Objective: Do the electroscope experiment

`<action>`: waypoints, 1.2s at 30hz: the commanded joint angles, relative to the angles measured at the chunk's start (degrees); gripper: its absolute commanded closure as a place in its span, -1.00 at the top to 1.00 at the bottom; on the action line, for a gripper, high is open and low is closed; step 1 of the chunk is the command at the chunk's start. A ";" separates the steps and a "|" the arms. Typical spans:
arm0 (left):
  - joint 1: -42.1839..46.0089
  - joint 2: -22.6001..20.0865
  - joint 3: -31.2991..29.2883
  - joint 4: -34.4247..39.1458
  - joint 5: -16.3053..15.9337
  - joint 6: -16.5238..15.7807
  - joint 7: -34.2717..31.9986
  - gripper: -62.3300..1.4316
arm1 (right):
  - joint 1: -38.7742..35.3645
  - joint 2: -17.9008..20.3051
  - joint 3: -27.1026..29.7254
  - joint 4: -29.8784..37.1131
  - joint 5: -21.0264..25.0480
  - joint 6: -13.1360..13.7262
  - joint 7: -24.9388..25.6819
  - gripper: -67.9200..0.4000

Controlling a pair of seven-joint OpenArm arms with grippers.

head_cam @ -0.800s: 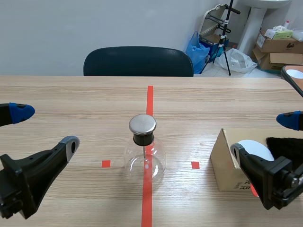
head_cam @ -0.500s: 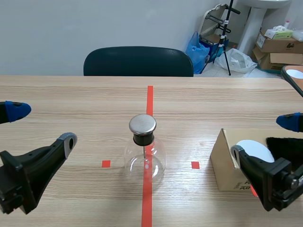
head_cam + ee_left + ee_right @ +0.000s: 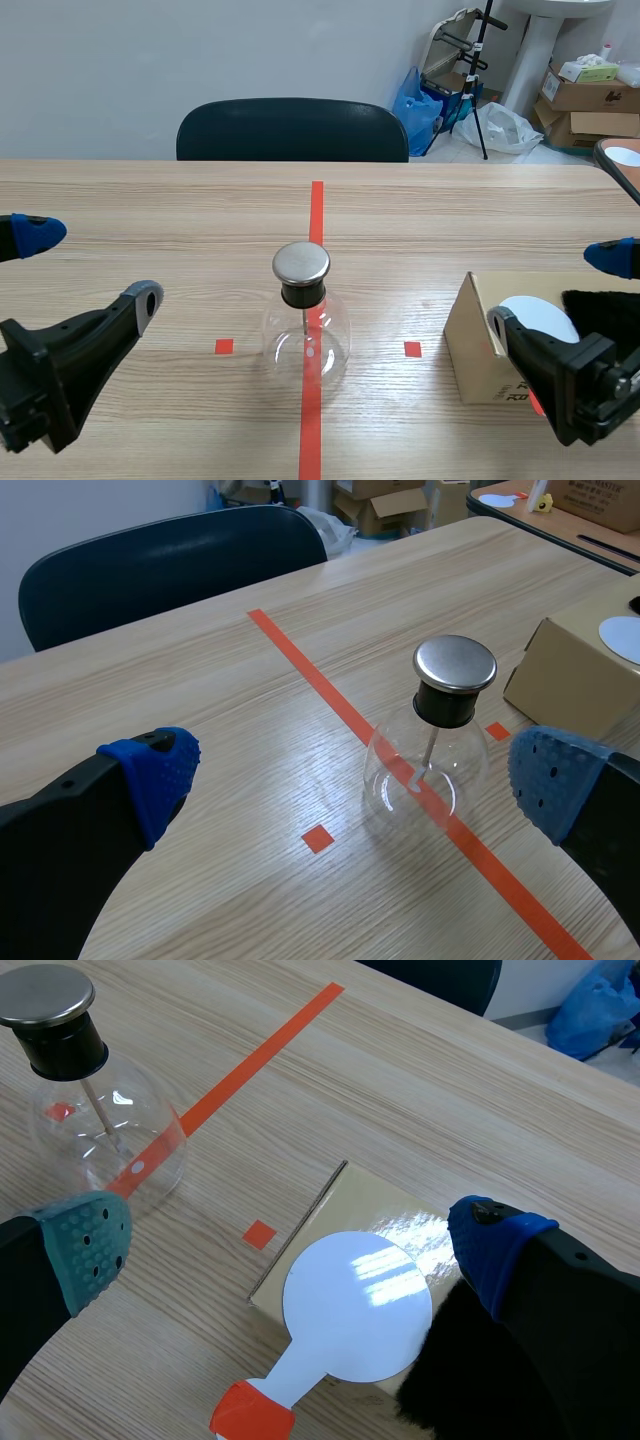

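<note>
The electroscope (image 3: 305, 322) stood upright at the middle of the tabletop (image 3: 150, 200), on the red tape line, between the two arms. The left arm's fingers (image 3: 150, 775) were spread wide and held nothing. The right arm's fingers (image 3: 85, 1245) were just as wide and empty above the cardboard box (image 3: 370, 1208).

On the box lay a white disc paddle (image 3: 357, 1305) and, touching it, a piece of black fur (image 3: 605, 305). The flask's glass bulb looked thin, smooth and breakable, so it was best left standing. If it had to be steadied, the black stopper (image 3: 450, 702) under the metal cap (image 3: 455, 663) seemed the safer place.

The paddle appeared light and stiff, best pinched by its orange-red taped handle (image 3: 252, 1415). The fur would likely squash softly in the fingers.
</note>
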 commanded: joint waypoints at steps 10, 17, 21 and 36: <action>-0.02 -0.02 0.04 0.81 -0.37 -0.37 -0.94 1.00 | 0.37 0.76 0.11 0.76 -2.40 0.04 1.46 1.00; -0.02 -0.02 0.04 0.81 -0.37 -0.37 -0.94 1.00 | -0.46 0.76 0.11 2.45 -14.05 0.04 2.56 1.00; -0.02 -0.02 0.04 0.81 -0.37 -0.37 -0.94 1.00 | -4.55 0.74 0.13 5.14 -27.47 -0.46 6.99 1.00; -0.02 -0.02 0.04 0.81 -0.35 -0.37 -0.92 1.00 | -24.15 -6.23 -1.20 9.49 -67.95 -21.59 13.09 1.00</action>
